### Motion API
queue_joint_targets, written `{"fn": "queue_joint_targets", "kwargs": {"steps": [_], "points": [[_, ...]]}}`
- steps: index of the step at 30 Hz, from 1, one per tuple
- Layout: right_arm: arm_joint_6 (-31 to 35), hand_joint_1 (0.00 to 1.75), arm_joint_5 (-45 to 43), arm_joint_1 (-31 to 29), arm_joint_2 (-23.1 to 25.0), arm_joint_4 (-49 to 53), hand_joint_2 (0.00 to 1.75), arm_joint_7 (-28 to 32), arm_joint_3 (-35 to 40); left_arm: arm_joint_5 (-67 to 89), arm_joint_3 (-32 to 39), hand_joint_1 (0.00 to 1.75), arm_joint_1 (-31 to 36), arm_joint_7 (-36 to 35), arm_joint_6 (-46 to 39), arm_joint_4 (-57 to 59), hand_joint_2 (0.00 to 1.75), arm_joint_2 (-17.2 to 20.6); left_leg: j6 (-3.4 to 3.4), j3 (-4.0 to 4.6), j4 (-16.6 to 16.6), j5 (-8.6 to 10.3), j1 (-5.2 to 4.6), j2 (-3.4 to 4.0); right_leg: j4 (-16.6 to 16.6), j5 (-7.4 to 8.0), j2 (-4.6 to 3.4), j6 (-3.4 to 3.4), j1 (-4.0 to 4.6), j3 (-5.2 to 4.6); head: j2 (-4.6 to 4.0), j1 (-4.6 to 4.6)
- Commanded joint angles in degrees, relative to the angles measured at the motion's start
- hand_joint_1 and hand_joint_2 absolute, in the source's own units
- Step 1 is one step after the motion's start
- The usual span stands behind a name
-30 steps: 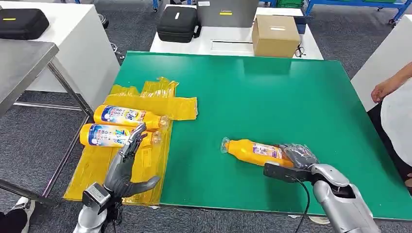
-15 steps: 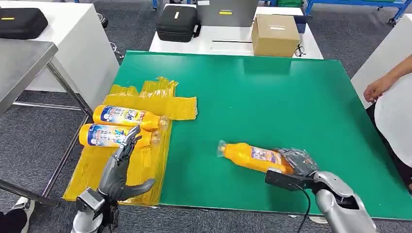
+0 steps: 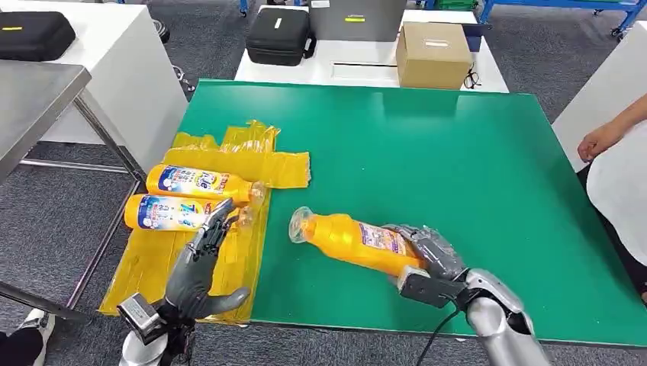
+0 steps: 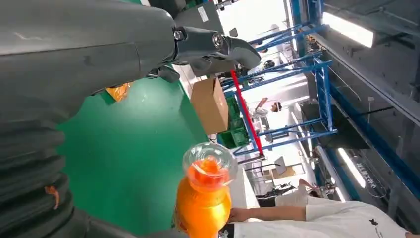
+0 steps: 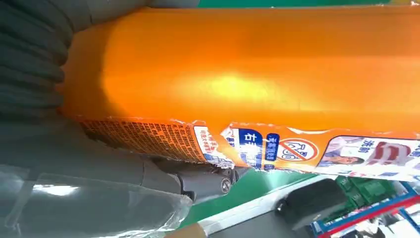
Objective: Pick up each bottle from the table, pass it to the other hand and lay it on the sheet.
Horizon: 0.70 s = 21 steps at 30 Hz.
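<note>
My right hand (image 3: 431, 255) grips the base end of an orange bottle (image 3: 351, 238) and holds it above the green table (image 3: 427, 152), its clear cap pointing toward my left hand. The right wrist view has the bottle's orange body and label (image 5: 247, 74) up close. In the left wrist view the bottle's cap (image 4: 208, 166) points at the camera. My left hand (image 3: 200, 263) is open, fingers spread, over the near part of the yellow sheet (image 3: 229, 164). Two orange bottles (image 3: 200, 183) (image 3: 174, 213) lie side by side on the sheet.
A person's hand (image 3: 603, 141) and white sleeve are at the table's right edge. Behind the table stand a cardboard box (image 3: 432, 55) and a black case (image 3: 279, 36) on a white bench. A metal table (image 3: 38, 91) is at the left.
My right hand has lifted the orange bottle off the table and carried it left toward my left hand. The left hand stayed over the sheet, shifting only slightly.
</note>
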State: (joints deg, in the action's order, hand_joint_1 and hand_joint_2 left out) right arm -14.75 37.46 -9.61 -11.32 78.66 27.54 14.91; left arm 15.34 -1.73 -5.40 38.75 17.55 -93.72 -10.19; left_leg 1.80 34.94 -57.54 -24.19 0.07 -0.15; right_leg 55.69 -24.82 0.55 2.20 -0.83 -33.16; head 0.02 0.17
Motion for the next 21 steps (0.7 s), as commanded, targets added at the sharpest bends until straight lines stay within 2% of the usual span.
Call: {"fn": "queue_joint_targets", "kwargs": {"steps": [1, 3, 8, 14, 21], "points": [[-1.28, 1.69, -0.52, -0.59, 2.33, 0.43, 1.75, 0.77, 0.30, -1.58, -1.12, 0.00, 2.22, 1.24, 1.76, 5.29, 1.75, 0.25, -0.12, -0.22, 0.02, -0.08, 0.04, 0.02, -0.01, -0.07, -0.05, -0.12, 0.04, 0.21, 0.00, -0.02], [-1.78, 1.75, -0.66, -0.23, 3.95, 1.37, 1.75, 1.23, 1.82, -1.97, -2.23, 0.00, 3.08, 1.25, 2.49, 7.21, 1.75, -0.20, -0.07, -0.11, 0.04, -0.02, 0.01, 0.00, -0.03, -0.02, -0.02, -0.07, 0.01, 0.10, 0.00, -0.02], [-3.35, 1.73, -1.71, -0.53, 6.10, 1.92, 1.75, 1.83, 5.44, -3.65, -3.08, 0.00, 5.52, 1.25, 1.78, 10.44, 1.75, -0.76, -0.08, -0.13, 0.04, -0.03, 0.03, 0.06, -0.03, -0.01, -0.09, -0.08, 0.04, 0.09, 0.00, -0.02], [-3.46, 1.73, -1.90, 0.15, 6.08, 2.43, 1.75, 1.85, 5.87, -4.12, -3.09, 0.00, 5.75, 1.25, 1.79, 10.72, 1.75, -0.69, -0.05, -0.12, 0.05, -0.02, 0.01, 0.01, -0.03, -0.02, -0.03, -0.05, 0.03, 0.09, 0.00, -0.02], [-7.77, 1.75, -5.86, -0.53, 6.36, 3.17, 1.75, 3.73, 8.85, -7.80, -4.25, 0.00, 7.45, 1.25, 0.48, 11.02, 1.75, 0.04, -0.10, -0.17, 0.01, -0.07, 0.04, 0.04, -0.01, -0.06, -0.08, -0.11, 0.04, 0.16, 0.00, 0.00]]}}
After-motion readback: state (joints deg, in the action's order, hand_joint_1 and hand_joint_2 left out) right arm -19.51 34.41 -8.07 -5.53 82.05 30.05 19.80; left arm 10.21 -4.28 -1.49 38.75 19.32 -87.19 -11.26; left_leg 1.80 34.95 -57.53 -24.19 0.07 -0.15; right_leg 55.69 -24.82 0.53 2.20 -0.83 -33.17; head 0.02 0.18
